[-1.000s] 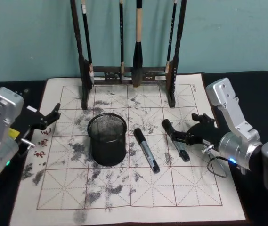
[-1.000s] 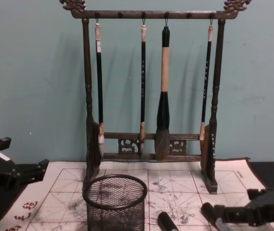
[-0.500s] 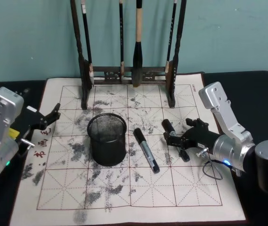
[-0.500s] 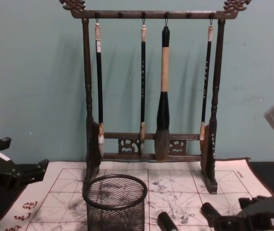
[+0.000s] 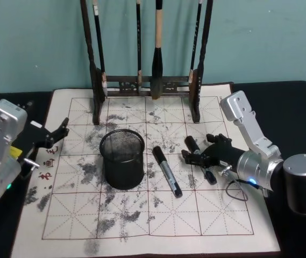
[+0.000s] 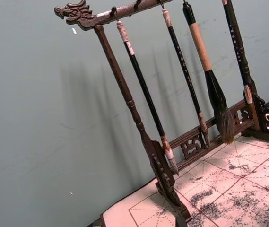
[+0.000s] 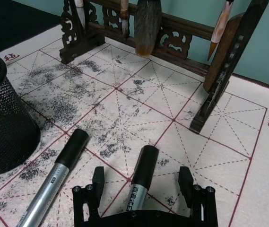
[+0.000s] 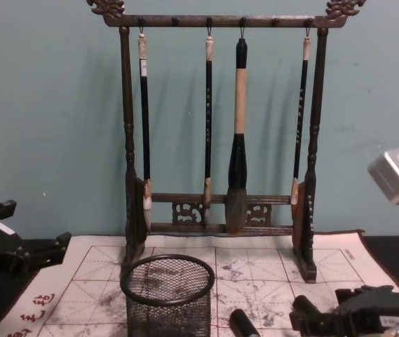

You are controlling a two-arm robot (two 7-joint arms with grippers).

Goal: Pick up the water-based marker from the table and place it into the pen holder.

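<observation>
A black table [image 5: 287, 97] is covered by an ink-stained practice mat [image 5: 142, 220] ruled with a red grid. A dark wooden brush rack [image 5: 147, 83] is set at the mat's far edge. The pen holder [image 5: 122, 159] is stood upright on the mat, left of centre. Two water-based markers are laid flat to its right: one marker [image 5: 166, 171] just beside the holder, and a second marker [image 5: 200, 160] farther right. The right hand [image 5: 198, 156] is held low over the mat, and the second marker's black cap end is straddled by its fingers [image 7: 98, 178], which are spread wide and kept apart from the barrel on both sides. The left hand [image 5: 57, 134] is parked at the mat's left edge, well apart from the holder, its fingers parted.
</observation>
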